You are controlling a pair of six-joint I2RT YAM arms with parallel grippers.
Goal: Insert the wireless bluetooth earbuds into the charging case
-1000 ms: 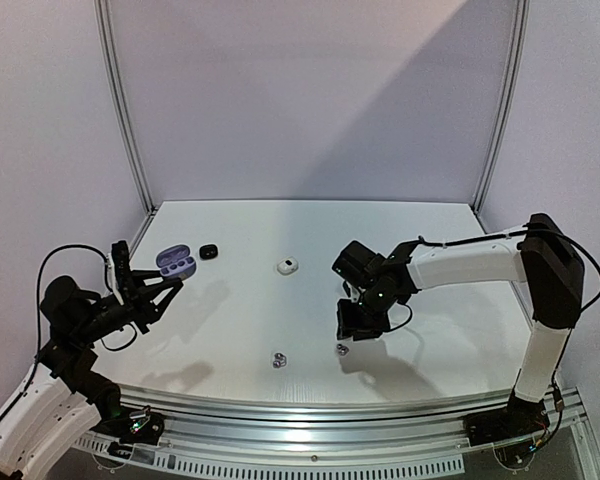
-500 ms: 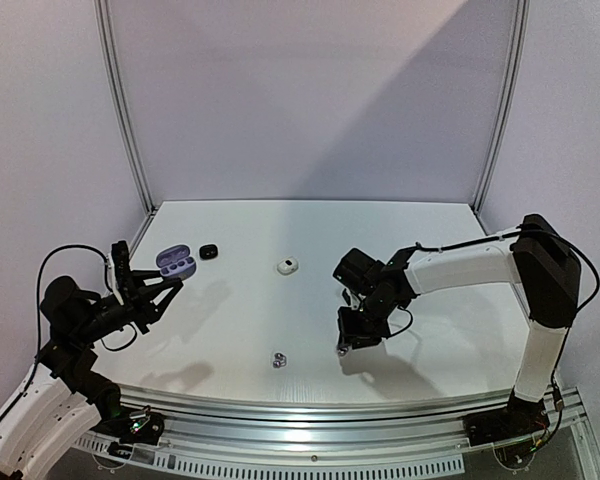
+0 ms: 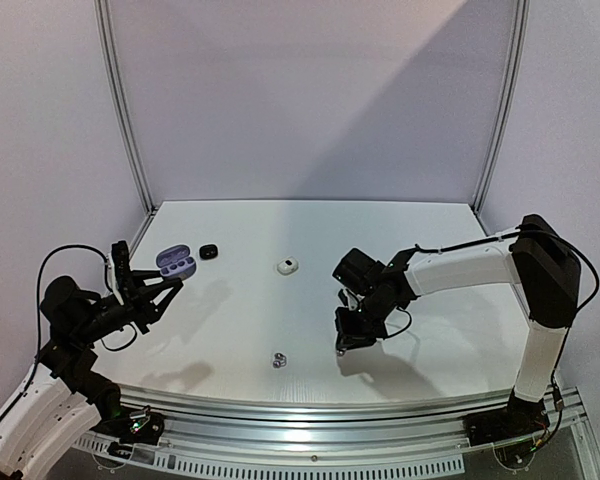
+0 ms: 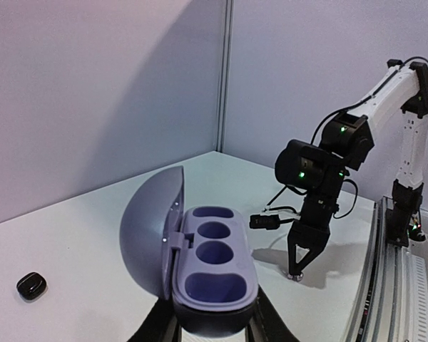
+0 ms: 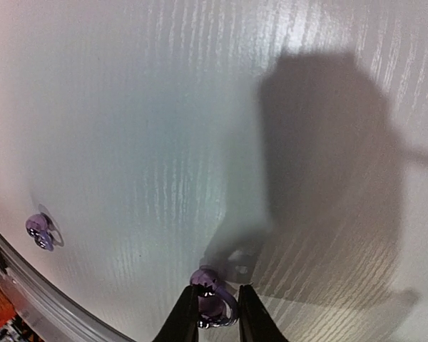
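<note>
- The shiny purple-grey earbud (image 5: 207,281) was pinched by the right gripper (image 5: 215,313), and the open lilac case (image 4: 214,271) was clamped by the left gripper (image 4: 214,329).
- A slow, vertical lift was advised.

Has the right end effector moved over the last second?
Yes. The right end effector has shifted toward the near edge, nearer the loose earbud lying left of it, and now pinches a second earbud.
</note>
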